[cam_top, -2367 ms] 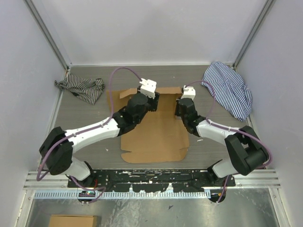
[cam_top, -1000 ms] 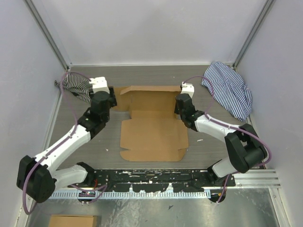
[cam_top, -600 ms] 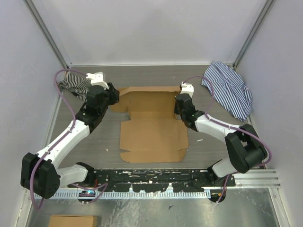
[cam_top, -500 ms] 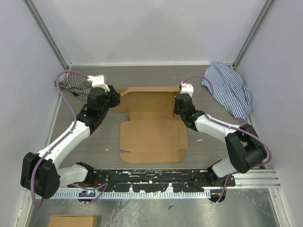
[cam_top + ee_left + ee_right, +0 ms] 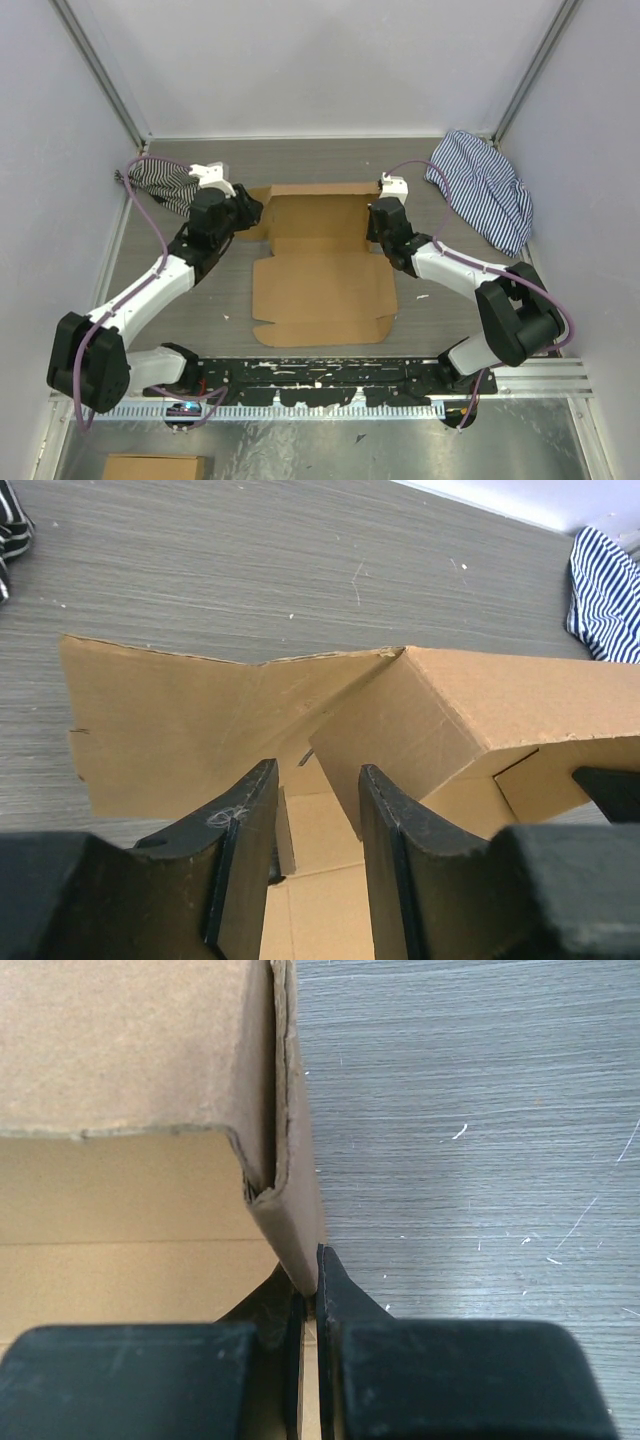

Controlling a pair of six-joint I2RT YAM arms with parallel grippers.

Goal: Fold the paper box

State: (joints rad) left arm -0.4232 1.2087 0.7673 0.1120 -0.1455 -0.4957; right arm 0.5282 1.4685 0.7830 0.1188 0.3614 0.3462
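Note:
The brown paper box (image 5: 322,280) lies flat in the middle of the table with its back wall (image 5: 318,190) raised. My left gripper (image 5: 246,212) is open at the box's back left corner. In the left wrist view the fingers (image 5: 248,810) straddle the end of the raised wall (image 5: 400,730), beside a flat side flap (image 5: 170,720). My right gripper (image 5: 374,224) is shut on the box's folded right side wall (image 5: 290,1210), which is pinched upright between the fingers (image 5: 330,1280).
A dark striped cloth (image 5: 165,182) lies at the back left, close to my left arm. A blue striped cloth (image 5: 485,188) lies at the back right. Side walls enclose the table. A small cardboard piece (image 5: 155,467) sits below the front rail.
My left arm left the box's centre, swung out to the left near the striped cloth, then came back to the back left corner. My right gripper has kept its hold.

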